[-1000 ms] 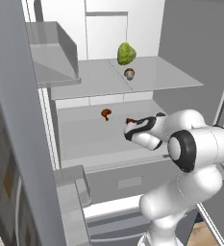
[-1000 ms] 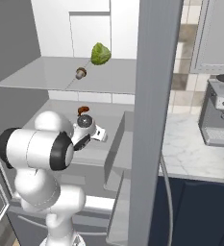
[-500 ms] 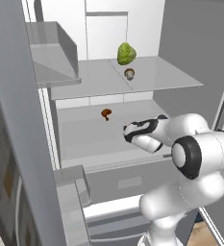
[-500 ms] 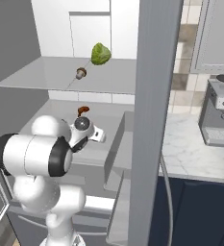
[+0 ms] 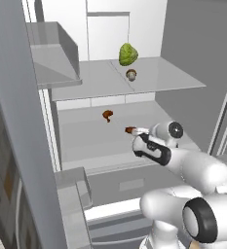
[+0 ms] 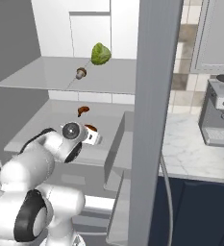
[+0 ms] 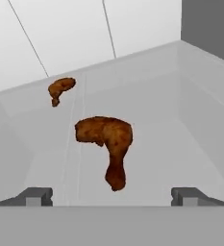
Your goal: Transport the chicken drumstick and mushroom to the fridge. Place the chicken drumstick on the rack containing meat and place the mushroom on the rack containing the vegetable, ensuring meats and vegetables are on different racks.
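Note:
The chicken drumstick (image 7: 108, 144) lies on the lower fridge rack (image 5: 85, 143), free between and just ahead of my open gripper (image 7: 112, 197). From the base cameras the drumstick (image 5: 130, 130) (image 6: 90, 128) sits right at the gripper (image 5: 137, 133) (image 6: 95, 135). A smaller piece of brown meat (image 7: 60, 89) (image 5: 107, 115) (image 6: 83, 110) rests farther back on the same rack. The mushroom (image 5: 131, 74) (image 6: 80, 73) stands on the upper rack (image 5: 95, 82) beside a green vegetable (image 5: 128, 54) (image 6: 101, 53).
The open fridge door (image 5: 22, 146) stands close on the left, with a door bin (image 5: 71, 185) low down. A grey fridge side panel (image 6: 156, 120) rises at the right, with a marble counter and coffee machine (image 6: 221, 115) beyond it.
The gripper has gone from shut to open and let go of the drumstick, which now lies on the lower rack. The hand has drawn back slightly.

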Robot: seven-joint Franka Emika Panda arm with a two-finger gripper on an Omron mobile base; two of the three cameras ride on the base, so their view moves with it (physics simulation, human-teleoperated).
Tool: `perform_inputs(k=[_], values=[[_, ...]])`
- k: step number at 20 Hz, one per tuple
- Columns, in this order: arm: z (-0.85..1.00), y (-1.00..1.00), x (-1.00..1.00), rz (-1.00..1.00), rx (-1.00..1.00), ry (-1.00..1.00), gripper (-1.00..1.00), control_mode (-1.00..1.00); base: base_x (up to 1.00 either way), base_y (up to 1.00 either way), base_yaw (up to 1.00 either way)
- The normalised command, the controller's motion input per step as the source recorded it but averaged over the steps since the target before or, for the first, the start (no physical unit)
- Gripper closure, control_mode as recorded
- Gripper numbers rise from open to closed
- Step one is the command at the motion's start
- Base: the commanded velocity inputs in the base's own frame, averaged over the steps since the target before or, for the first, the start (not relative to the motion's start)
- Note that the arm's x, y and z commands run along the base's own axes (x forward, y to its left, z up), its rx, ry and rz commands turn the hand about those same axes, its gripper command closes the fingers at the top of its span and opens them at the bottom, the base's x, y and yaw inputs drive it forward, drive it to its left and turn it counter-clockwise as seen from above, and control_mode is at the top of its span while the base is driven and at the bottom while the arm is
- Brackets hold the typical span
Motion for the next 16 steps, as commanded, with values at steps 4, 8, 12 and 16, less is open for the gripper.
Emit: perform_inputs(k=[4, 8, 12, 16], values=[[1.00, 0.00, -0.56, -0.04, 0.00, 0.08, -1.00, -1.00, 0.00, 0.00, 0.00], [1.00, 0.00, -0.56, -0.02, 0.00, 0.14, -1.00, -1.00, 0.00, 0.00, 0.00], [0.96, 0.00, -0.91, 0.00, 0.00, 0.18, -1.00, -1.00, 0.00, 0.00, 0.00], [0.77, 0.00, -1.00, 0.00, 0.00, 0.08, -1.00, -1.00, 0.00, 0.00, 0.00]])
